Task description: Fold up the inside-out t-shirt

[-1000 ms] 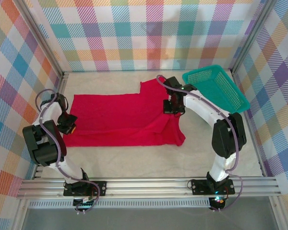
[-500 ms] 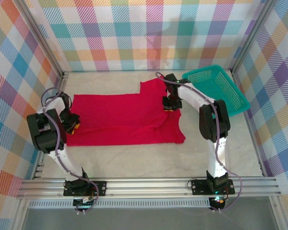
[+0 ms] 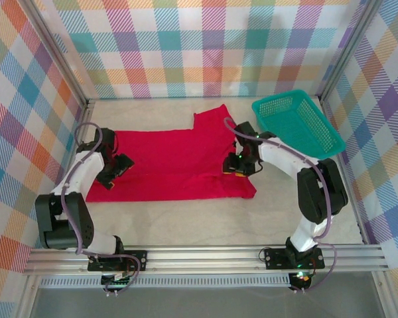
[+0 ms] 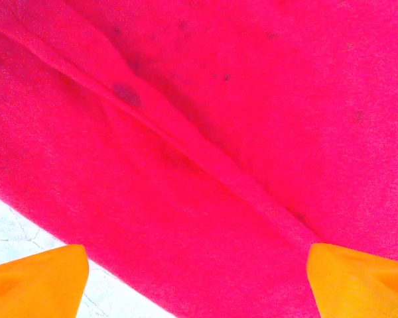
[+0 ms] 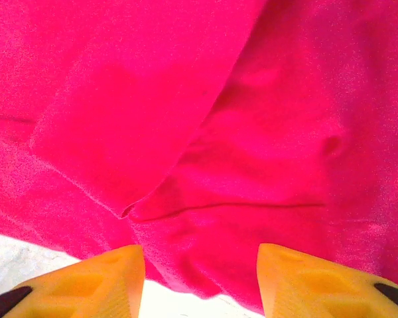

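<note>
The inside-out t-shirt (image 3: 166, 159) lies flat and bright red across the middle of the table, one sleeve pointing to the back. My left gripper (image 3: 112, 174) hovers over its left end, and in the left wrist view its orange fingertips (image 4: 36, 281) stand far apart over red cloth (image 4: 219, 132) with nothing between them. My right gripper (image 3: 236, 167) is over the shirt's right end. In the right wrist view it (image 5: 199, 285) is open just above a folded flap of the cloth (image 5: 186, 99), near the shirt's front edge.
A teal mesh basket (image 3: 297, 123) stands tilted at the back right, close to the right arm. Bare white table (image 3: 186, 222) runs along the front of the shirt. Plaid walls close in the left, back and right sides.
Both grippers have opened and let go of the cloth. The left gripper has shifted right over the shirt. The right gripper has come nearer, toward the shirt's front edge.
</note>
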